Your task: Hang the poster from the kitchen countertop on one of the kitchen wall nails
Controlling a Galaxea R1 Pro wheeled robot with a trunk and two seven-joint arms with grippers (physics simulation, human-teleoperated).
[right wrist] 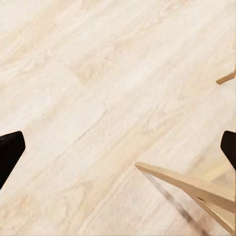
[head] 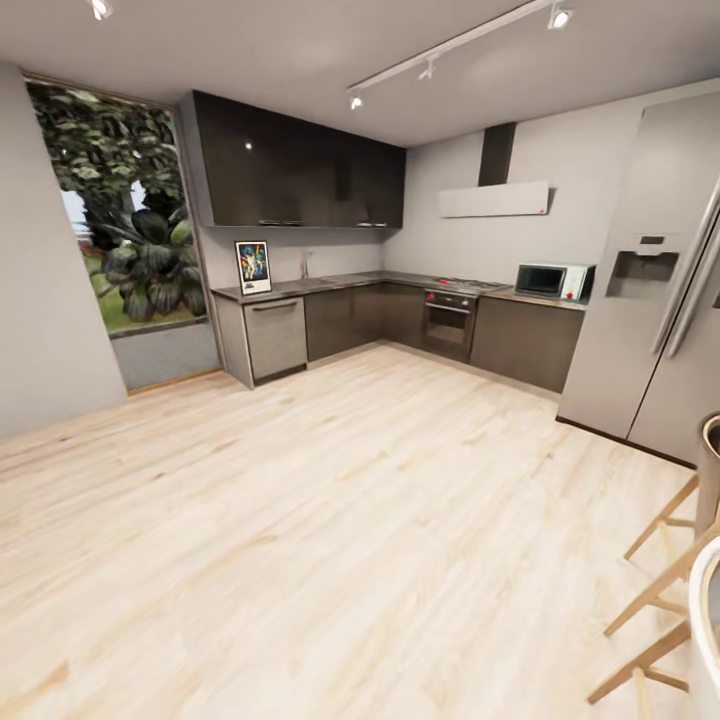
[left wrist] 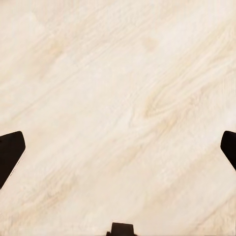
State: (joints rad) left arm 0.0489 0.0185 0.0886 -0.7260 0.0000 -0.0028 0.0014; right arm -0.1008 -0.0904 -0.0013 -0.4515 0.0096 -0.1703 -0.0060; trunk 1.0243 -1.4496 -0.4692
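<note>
**Pale wood floor, kitchen across the room**

Pale plank floor (head: 330,520) stretches to an L-shaped kitchen countertop (head: 330,284). At its left end the poster (head: 253,267) stands upright against the wall. Both wrist views look down at wood grain: left gripper (left wrist: 120,147) spread wide, right gripper (right wrist: 120,147) spread wide beside slanted wooden stool legs (right wrist: 196,189).

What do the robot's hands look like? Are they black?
Yes, what shows of them is black. In the left wrist view, the left gripper has two plain dark, pointed fingertips poking in at the edges, plus a small black block low in the middle. The right gripper has matching black fingertips. No cables or markings show.
</note>
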